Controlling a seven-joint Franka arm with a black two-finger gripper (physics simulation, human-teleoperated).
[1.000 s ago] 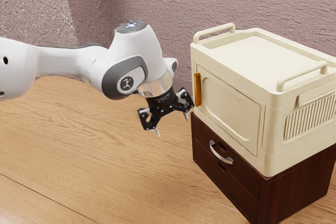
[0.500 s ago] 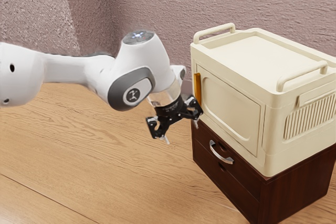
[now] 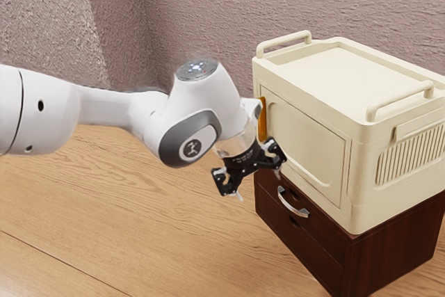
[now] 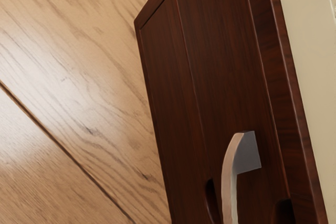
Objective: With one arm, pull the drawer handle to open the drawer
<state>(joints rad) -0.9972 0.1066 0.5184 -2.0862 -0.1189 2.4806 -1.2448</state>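
From where I stand, the gripper (image 3: 261, 184) hangs with fingers spread, presumably to straddle the handle (image 3: 284, 202), mounted below the front top edge of the cabinet (image 3: 396, 248) so pulling it draws out the shut upper drawer (image 3: 325, 231).

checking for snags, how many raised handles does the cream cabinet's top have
2: one handle toward the exterior view's left, the other toward its right, at opposite ends of the cream top.

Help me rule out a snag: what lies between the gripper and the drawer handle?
The stretch from gripper to handle looks bare in the exterior view.
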